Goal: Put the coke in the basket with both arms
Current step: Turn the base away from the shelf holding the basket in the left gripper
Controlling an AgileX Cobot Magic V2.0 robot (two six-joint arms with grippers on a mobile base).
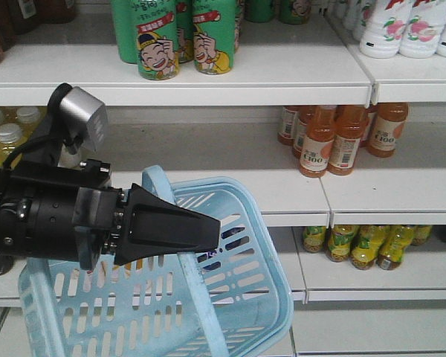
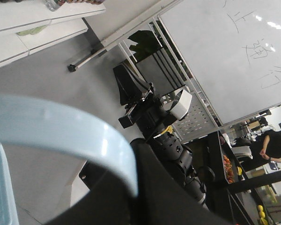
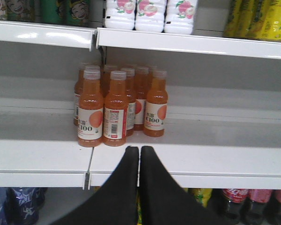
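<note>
Basket (image 1: 134,312): light blue plastic with slotted sides, hanging tilted in the air in front of the shelves, low and left of centre in the front view.
Handle (image 1: 157,182): the basket's swing handle loops up over the black fingers. In the left wrist view it is a broad pale blue band (image 2: 61,129) curving across the near finger.
Left gripper (image 1: 210,227): reaches in from the left, its wedge fingers pressed together with the handle caught on them, carrying the basket.
Camera (image 1: 82,115): small grey box above the left arm.
Right gripper (image 3: 139,151): fingers closed against each other, nothing between them, pointing at the edge of a white shelf.
Right arm (image 2: 159,122): seen from the left wrist, black, with a yellow label, well apart from the basket.
Orange drink bottles (image 3: 117,110): a cluster upright on the shelf just beyond the right gripper.
Red-labelled bottles (image 3: 234,199): on the shelf below, at the bottom right edge, too cropped and dim to tell apart.
Green cans (image 1: 182,37): on the top shelf, above the basket.
White bottles (image 3: 150,14): on the top shelf, above the orange drinks.
</note>
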